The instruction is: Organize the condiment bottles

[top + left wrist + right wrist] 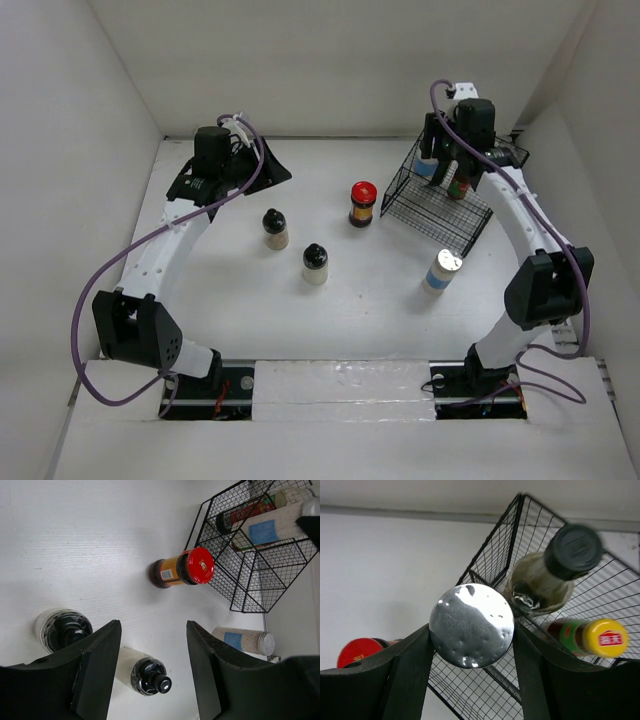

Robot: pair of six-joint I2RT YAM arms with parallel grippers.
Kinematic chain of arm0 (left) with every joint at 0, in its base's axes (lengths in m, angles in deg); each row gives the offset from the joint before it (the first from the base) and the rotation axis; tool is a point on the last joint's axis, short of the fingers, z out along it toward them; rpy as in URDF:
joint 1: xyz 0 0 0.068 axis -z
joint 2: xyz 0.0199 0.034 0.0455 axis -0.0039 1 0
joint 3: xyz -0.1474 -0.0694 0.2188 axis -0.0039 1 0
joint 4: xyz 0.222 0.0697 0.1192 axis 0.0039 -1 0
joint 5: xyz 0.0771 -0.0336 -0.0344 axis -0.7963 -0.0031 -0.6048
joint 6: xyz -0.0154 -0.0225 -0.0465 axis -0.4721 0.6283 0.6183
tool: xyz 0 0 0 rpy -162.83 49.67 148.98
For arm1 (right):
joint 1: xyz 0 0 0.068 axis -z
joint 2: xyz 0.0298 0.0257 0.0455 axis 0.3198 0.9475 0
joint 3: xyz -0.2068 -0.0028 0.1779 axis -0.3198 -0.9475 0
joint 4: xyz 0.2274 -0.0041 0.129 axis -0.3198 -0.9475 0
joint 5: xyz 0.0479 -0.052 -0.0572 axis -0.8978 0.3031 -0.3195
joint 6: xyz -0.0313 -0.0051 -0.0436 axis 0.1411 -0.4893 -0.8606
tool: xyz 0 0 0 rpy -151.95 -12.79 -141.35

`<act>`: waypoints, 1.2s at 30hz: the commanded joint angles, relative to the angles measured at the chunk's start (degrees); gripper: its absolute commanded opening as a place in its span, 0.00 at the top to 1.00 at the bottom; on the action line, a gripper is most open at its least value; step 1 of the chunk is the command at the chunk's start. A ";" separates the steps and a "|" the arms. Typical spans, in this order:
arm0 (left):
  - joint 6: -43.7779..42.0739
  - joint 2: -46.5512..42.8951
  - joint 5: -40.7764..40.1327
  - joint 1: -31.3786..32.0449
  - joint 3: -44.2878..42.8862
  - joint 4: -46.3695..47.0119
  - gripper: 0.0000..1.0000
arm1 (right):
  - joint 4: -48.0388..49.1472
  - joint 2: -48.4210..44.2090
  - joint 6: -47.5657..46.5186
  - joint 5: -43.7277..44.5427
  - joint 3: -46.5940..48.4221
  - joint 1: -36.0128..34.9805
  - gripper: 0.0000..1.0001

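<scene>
My right gripper (471,628) is shut on a silver-lidded blue-labelled jar (469,611) and holds it upright over the black wire basket (490,555). In the basket are the tall dark black-capped bottle (572,550) and the yellow-capped red-green bottle (592,637). My left gripper (153,630) is open and empty, high above the table at the back left (268,165). Under it stand two black-capped shakers (62,628) (147,675). The red-lidded jar (362,203) stands left of the basket. The second silver-lidded jar (441,270) stands in front of the basket.
The wire basket (440,215) sits at the back right, near the right wall. White walls close in the table on the left, back and right. The two shakers (275,228) (315,263) stand mid-table.
</scene>
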 commanded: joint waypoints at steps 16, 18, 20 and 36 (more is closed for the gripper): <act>-0.85 -0.57 1.21 0.30 -0.62 1.39 0.49 | 5.09 2.04 2.73 1.67 -4.03 -1.90 0.13; -0.85 -0.57 1.21 0.30 -0.62 1.39 0.49 | 3.16 1.50 2.73 1.67 -2.62 -1.90 0.09; -0.85 -0.57 1.21 0.30 -0.62 1.39 0.49 | 1.75 -0.24 2.73 1.67 -0.52 -1.90 0.08; -1.11 -0.57 -0.62 2.58 -0.08 1.31 0.49 | -35.68 -40.14 18.97 14.94 -28.79 -11.12 0.21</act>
